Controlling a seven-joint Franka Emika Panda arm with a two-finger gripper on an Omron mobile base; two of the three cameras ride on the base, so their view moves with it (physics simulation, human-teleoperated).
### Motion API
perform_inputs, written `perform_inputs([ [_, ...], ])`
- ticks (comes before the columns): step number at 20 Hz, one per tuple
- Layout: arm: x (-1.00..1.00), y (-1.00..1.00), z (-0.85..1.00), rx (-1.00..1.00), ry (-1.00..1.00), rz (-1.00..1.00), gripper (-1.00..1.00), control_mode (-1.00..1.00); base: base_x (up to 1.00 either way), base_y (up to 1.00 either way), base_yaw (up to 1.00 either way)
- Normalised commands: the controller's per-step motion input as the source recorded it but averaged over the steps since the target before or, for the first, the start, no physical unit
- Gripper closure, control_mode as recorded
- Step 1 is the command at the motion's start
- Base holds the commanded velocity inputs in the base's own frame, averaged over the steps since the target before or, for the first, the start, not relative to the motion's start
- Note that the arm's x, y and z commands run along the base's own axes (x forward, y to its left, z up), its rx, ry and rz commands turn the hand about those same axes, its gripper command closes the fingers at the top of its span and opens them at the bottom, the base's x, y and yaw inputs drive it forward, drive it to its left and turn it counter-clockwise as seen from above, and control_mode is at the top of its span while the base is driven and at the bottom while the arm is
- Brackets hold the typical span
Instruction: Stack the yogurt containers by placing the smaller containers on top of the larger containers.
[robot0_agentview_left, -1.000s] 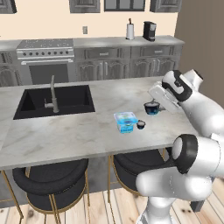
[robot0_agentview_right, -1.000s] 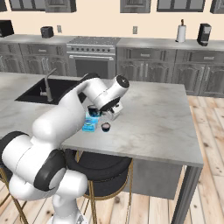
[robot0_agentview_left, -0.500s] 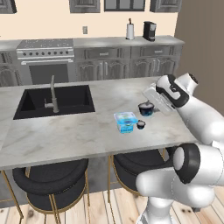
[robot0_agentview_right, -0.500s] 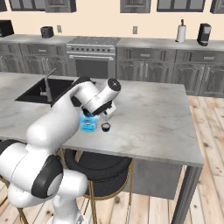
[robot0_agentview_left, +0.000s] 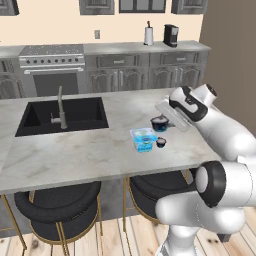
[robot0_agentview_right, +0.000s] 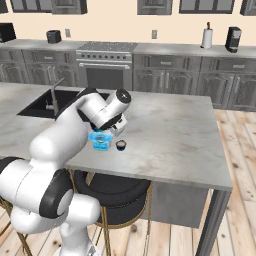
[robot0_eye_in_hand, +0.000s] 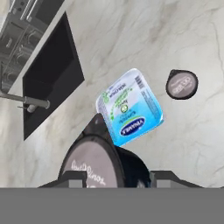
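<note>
One dark cup (robot0_eye_in_hand: 94, 164) — base hidden.

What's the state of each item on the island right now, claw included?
claw: closed on the larger dark cup, raised off the counter.
larger dark cup: held, lid on, upright, not yet on the tub.
blue tub: flat on the counter, lid on, nothing stacked on it.
tiny dark cup: upright on the counter beside the tub, apart from it, lid on.
faucet: no water running.
</note>
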Motion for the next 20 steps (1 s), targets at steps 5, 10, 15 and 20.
perform_inputs([
  [5,0.04,0.03,0.0,0.0,-0.06,0.0,1.0,-1.0,0.0,0.0,0.0],
  [10,0.0,0.0,0.0,0.0,-0.13,0.0,1.0,-1.0,0.0,0.0,0.0],
  [15,0.0,0.0,0.0,0.0,-0.13,0.0,1.0,-1.0,0.0,0.0,0.0],
  [20,0.0,0.03,0.0,0.0,-0.01,0.0,1.0,-1.0,0.0,0.0,0.0],
])
